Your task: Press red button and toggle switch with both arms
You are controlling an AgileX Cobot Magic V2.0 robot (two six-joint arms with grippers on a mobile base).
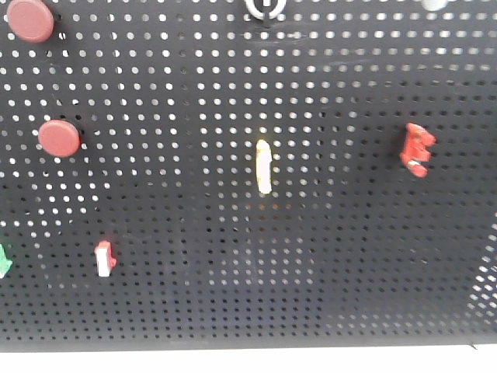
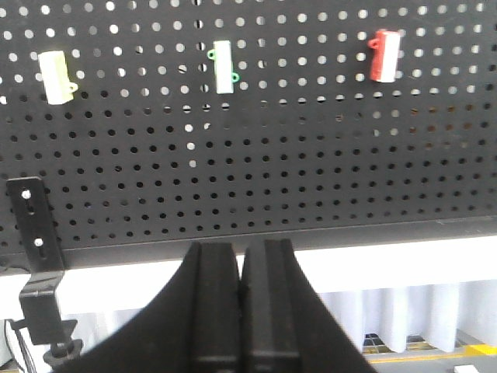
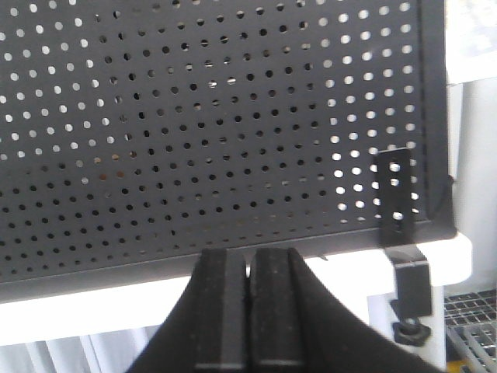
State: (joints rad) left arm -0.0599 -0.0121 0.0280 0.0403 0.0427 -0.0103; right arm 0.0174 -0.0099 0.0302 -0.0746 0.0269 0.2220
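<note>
Left gripper (image 2: pixel 241 256) closed, empty, right gripper (image 3: pixel 248 260) likewise

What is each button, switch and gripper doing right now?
Left gripper, shut, touching nothing.
Right gripper, shut, touching nothing.
Toggle switch, untouched.
Upper red button, untouched.
Lower red button, untouched.
Yellow lever, upright, untouched.
Red-and-white switch, untouched.

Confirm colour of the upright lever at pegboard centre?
The lever is pale yellow, clearest in the exterior front-facing view.
</note>
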